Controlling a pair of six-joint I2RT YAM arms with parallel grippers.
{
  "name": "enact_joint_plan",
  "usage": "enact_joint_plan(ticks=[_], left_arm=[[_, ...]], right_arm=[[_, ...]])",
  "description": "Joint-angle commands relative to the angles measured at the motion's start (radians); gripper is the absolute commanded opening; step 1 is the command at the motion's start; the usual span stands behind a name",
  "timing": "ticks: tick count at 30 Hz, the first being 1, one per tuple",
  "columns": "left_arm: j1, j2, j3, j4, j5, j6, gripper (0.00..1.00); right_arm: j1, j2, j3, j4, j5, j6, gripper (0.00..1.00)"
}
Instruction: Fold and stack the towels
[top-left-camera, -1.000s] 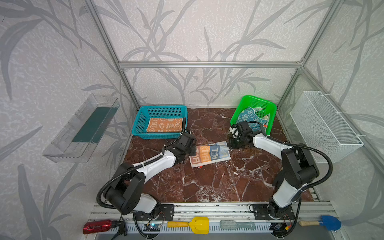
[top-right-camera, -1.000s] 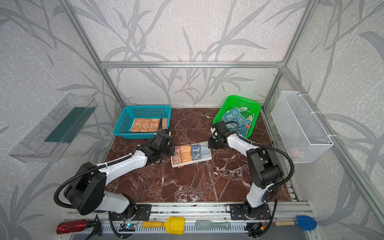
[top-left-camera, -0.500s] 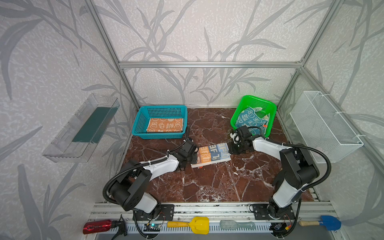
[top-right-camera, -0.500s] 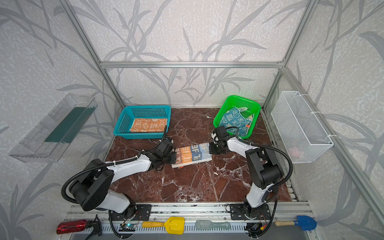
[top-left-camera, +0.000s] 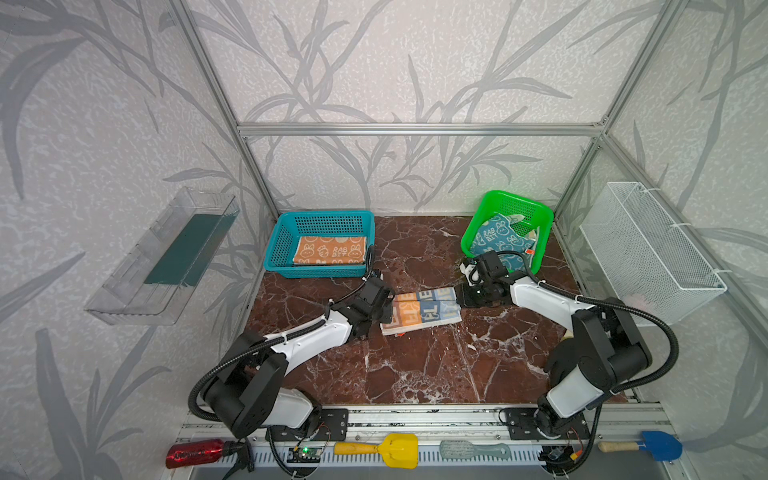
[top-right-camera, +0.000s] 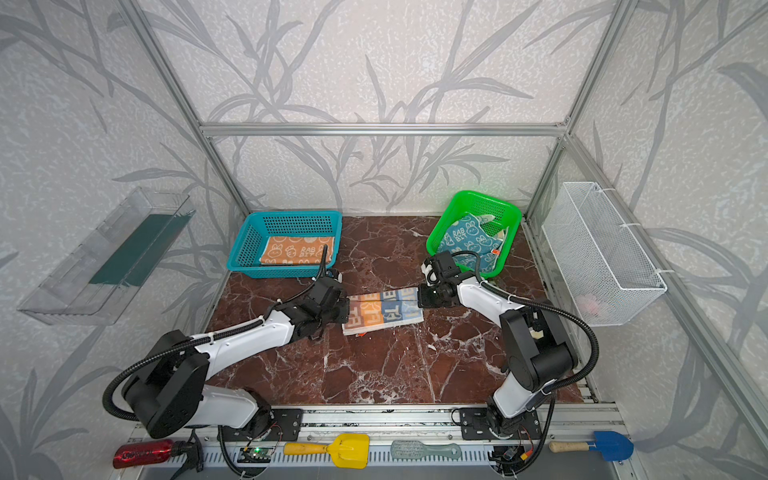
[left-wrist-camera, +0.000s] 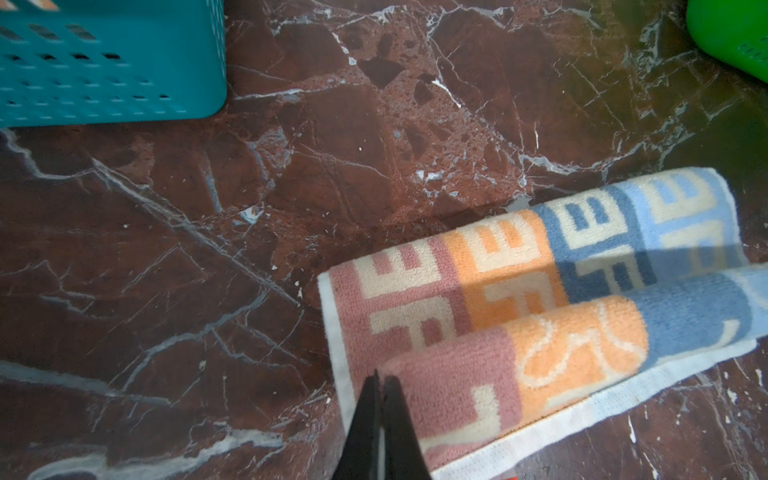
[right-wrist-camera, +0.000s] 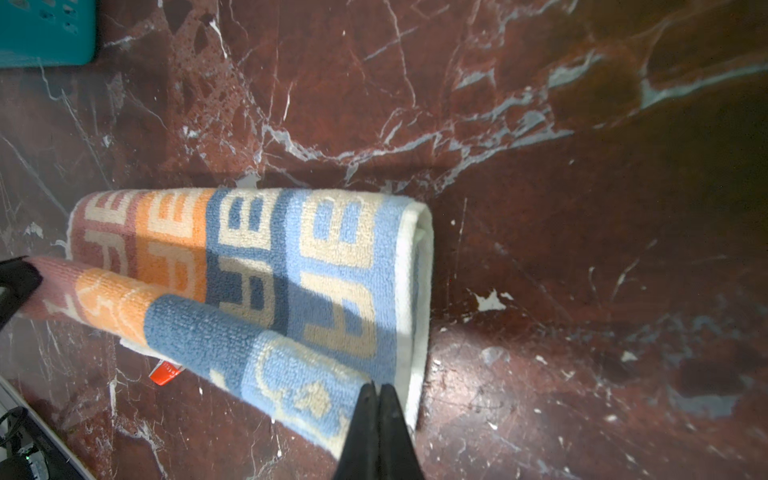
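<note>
Both jaws pinch opposite ends of striped towel (top-left-camera: 424, 311).

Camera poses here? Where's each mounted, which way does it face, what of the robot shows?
Top views: high at the front, facing down over the whole table; left arm and right arm show whole, meeting at the striped towel.
Left wrist: on that arm, looking past the shut left gripper at the towel's pink end.
Right wrist: likewise, past the shut right gripper at its light-blue end.
Shared: both wrist views show towel and teal basket.
</note>
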Motion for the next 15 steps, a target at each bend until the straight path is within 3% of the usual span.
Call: enact_joint_plan(ticks=[1, 15], left_arm=[[0.003, 0.014, -0.026, -0.010, -0.008, -0.014, 0.00], [-0.007, 0.082, -0.081, 0.061, 0.048, -0.056, 0.00]], right_arm=[[-0.001, 0.011, -0.017, -0.011, 0.025, -0.016, 0.00], [-0.007, 0.110, 0.036, 0.002, 0.026, -0.016, 0.00]])
